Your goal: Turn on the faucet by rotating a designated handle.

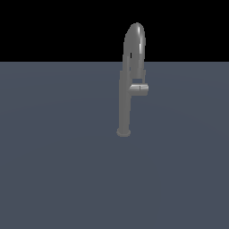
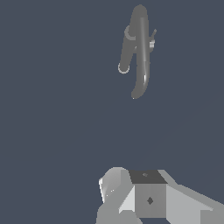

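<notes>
The faucet [image 1: 124, 103] stood upright on the counter [image 1: 53, 170], its handle [image 1: 139, 88] jutting sideways; the tool [image 2: 144, 197] hovered well apart, its opening impossible to tell

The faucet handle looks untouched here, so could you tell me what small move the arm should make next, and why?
Probably bring the gripper toward the handle, the short stub projecting from the faucet column toward the exterior view's right. The exterior view shows no arm near the faucet, and in the wrist view the faucet stands well apart from the arm's own parts, so nothing is touching the handle. Whether the fingers are open cannot be told.
</notes>
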Controlling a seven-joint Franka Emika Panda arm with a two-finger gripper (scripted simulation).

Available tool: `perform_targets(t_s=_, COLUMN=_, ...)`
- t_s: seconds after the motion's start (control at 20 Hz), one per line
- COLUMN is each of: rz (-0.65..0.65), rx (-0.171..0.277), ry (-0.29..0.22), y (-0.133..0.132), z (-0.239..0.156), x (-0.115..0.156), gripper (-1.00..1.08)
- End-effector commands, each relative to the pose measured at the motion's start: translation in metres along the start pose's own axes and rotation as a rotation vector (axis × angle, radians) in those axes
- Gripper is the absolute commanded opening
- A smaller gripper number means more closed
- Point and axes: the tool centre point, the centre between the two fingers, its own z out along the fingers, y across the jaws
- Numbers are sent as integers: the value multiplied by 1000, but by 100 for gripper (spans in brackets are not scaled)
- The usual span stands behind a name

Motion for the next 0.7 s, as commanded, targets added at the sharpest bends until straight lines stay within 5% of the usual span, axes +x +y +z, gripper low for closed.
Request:
perform_targets(t_s=0.0, rz=0, rx=0, ry=0, y=0, z=0, x=0, gripper=-100)
perform_targets(t_s=0.65, rz=56, rx=54, ry=-58, y=-1, z=-1, x=22, gripper=-100)
